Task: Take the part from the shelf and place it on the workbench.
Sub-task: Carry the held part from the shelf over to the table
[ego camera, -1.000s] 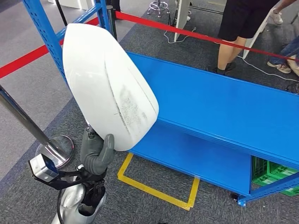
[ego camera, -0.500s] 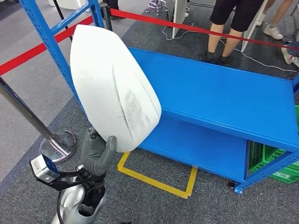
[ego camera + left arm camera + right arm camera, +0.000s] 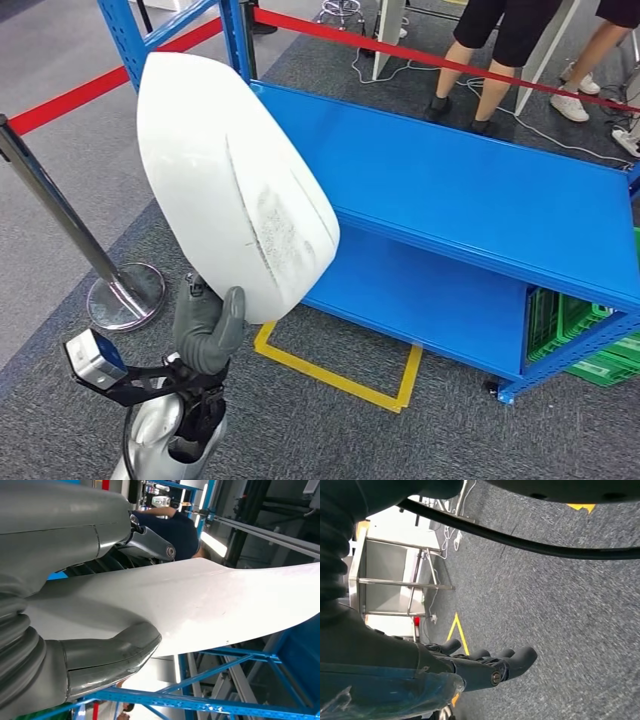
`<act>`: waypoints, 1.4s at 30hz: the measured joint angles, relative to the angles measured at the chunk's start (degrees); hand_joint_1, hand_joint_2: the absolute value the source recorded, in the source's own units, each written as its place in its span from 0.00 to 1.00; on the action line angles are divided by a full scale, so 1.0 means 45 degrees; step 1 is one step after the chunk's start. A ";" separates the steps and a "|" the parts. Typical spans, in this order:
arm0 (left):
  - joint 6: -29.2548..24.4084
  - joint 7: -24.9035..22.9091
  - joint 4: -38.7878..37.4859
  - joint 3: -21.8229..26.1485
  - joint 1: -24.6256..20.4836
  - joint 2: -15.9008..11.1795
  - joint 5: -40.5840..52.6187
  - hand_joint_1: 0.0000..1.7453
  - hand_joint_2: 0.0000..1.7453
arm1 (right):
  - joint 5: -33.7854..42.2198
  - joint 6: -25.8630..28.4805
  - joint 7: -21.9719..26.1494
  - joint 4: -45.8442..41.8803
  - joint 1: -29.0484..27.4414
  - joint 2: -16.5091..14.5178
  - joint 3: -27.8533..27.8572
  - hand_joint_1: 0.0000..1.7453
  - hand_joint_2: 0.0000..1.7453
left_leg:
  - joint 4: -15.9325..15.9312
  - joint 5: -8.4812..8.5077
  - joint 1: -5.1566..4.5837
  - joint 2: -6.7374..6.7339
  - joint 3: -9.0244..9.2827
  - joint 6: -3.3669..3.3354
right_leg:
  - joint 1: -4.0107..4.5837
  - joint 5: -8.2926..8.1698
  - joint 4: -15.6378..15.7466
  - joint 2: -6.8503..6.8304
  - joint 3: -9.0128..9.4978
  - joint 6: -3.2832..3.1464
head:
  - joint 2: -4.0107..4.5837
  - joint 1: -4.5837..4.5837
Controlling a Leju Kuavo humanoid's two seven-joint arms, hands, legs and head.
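— Where's the part?

— The large white rounded plastic shell [image 3: 234, 185] is up in the air, in front of the blue metal shelf rack [image 3: 483, 200] and overlapping its near-left corner. The left hand [image 3: 207, 325] grips the shell's lower edge — thumb [image 3: 113, 652] pressed on one face, fingers behind.

— And the right hand [image 3: 486, 667]?

— Over grey carpet [image 3: 554, 610], holding nothing; its dark fingers look loosely extended, though the view is blurred.
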State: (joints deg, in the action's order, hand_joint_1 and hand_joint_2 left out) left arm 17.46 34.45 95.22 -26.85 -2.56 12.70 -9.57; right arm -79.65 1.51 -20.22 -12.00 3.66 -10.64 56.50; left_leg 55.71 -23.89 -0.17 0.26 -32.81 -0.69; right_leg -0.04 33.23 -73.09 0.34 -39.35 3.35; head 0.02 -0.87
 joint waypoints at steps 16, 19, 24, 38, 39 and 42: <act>0.0005 0.0001 -0.0043 0.0034 0.0099 -0.0073 -0.0039 1.00 1.00 | -0.0118 -0.0001 0.0024 -0.0005 0.0038 -0.0019 0.0000 0.00 1.00 | 0.3553 -0.1915 0.0000 0.0023 -0.1433 0.0686 | 0.0021 -0.2274 0.3324 -0.0040 0.0830 -0.0755 | 0.0000 0.0092; 0.0007 0.0000 -0.0046 0.0034 0.0084 -0.0055 -0.0038 1.00 1.00 | -0.0202 -0.0002 0.0052 -0.0005 0.0054 -0.0019 0.0000 0.00 1.00 | 0.1048 -0.1254 -0.0013 0.0024 0.0425 0.0559 | 0.0043 -0.2659 0.3300 -0.0020 0.0417 -0.0657 | 0.0000 0.0095; 0.0010 0.0005 -0.0051 0.0045 0.0076 -0.0035 -0.0034 1.00 1.00 | -0.0358 -0.0035 0.0053 -0.0005 0.0039 -0.0019 0.0000 0.00 1.00 | -0.0059 -0.0900 -0.0134 0.0057 0.0915 0.0335 | 0.0018 -0.3150 0.3419 -0.0042 0.0146 -0.0430 | 0.0000 0.0108; -0.0517 0.0078 -0.0052 0.0108 0.0170 -0.0018 0.0038 1.00 1.00 | -0.0564 0.0196 0.0133 -0.0007 0.0033 -0.0013 -0.0021 0.00 1.00 | -0.0108 0.0418 -0.0082 -0.0026 -0.0499 0.0123 | 0.0021 -0.1417 0.2643 0.0003 0.1728 -0.0236 | 0.0000 0.0059; -0.0680 -0.0008 -0.0052 0.0126 0.0185 -0.0010 0.0050 1.00 1.00 | -0.0613 0.0258 0.0186 -0.0008 0.0013 -0.0011 -0.0029 0.00 1.00 | -0.0098 0.0487 -0.0081 -0.0032 -0.0537 0.0188 | 0.0057 -0.1310 0.3251 0.0013 0.2115 -0.0283 | 0.0000 0.0059; -0.1314 -0.0308 -0.0056 0.0226 0.0288 0.0012 0.0137 1.00 1.00 | -0.0775 0.0539 0.0560 -0.0010 -0.0085 -0.0018 -0.0109 0.00 1.00 | -0.0099 0.0625 -0.0059 -0.0041 -0.0621 0.0391 | 0.0089 -0.1264 0.3714 0.0023 0.2240 -0.0456 | 0.0000 0.0068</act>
State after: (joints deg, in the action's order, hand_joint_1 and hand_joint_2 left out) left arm 11.55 33.06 94.97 -25.83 -1.27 12.76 -8.96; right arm -83.14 3.94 -17.70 -12.04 3.28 -10.73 56.01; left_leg 55.27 -21.08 -0.44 0.07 -35.60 1.07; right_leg 0.36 27.54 -56.38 0.45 -29.27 1.30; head 0.02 -0.57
